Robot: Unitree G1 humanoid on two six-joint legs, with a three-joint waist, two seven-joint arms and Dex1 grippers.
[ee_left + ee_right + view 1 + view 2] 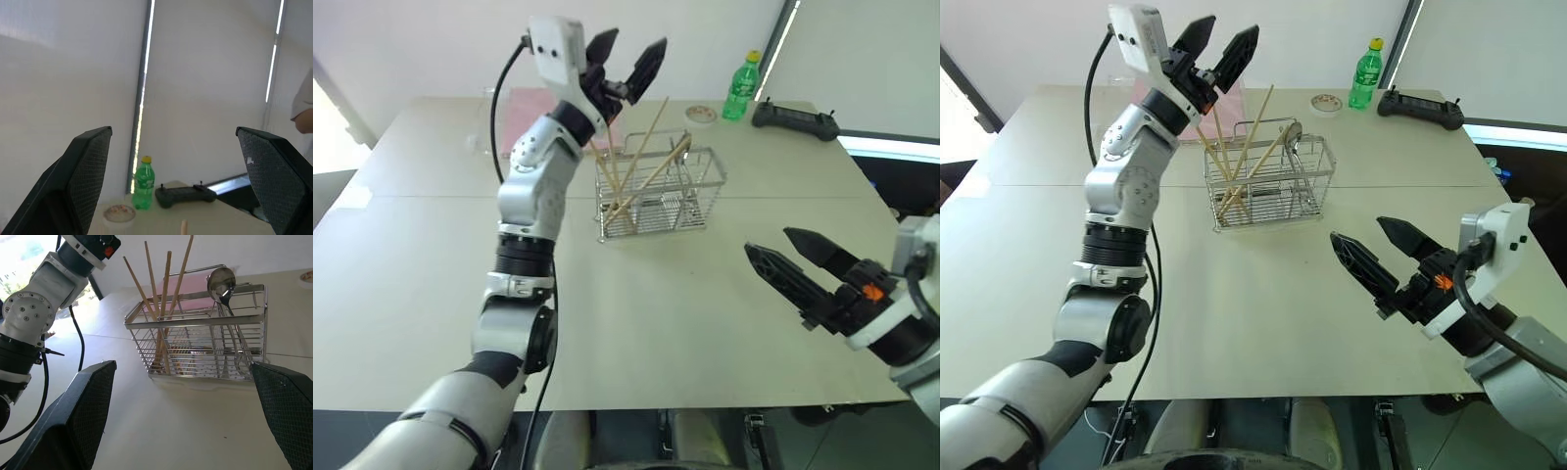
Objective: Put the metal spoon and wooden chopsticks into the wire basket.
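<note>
Pale blinds close off the back of the room, and below them a broad matte beige table (pixel 705 323) carries everything. Near its middle stands the wire basket (pixel 205 345), a rectangular caddy of thin shiny silver rods, see-through on all sides, with inner dividers and a raised wire loop for a handle. Four wooden chopsticks (pixel 166 293), long slim sticks of pale tan wood, stand in one end compartment, leaning and crossing, their tips well above the rim. The metal spoon (pixel 221 284) stands in the other end, handle down, its polished oval bowl poking over the rim. Above the basket hangs the left gripper (pixel 625 61), its two black, textured, tapering fingers spread wide and empty. High over the table's near right part, the right gripper (pixel 1381 247) likewise stands spread with nothing between its fingers. At the far edge sit a green plastic bottle (pixel 741 88) with a yellow cap, a small round dish (pixel 702 115) and a black controller (pixel 795 120). A pink sheet (pixel 529 113) lies behind the basket.
</note>
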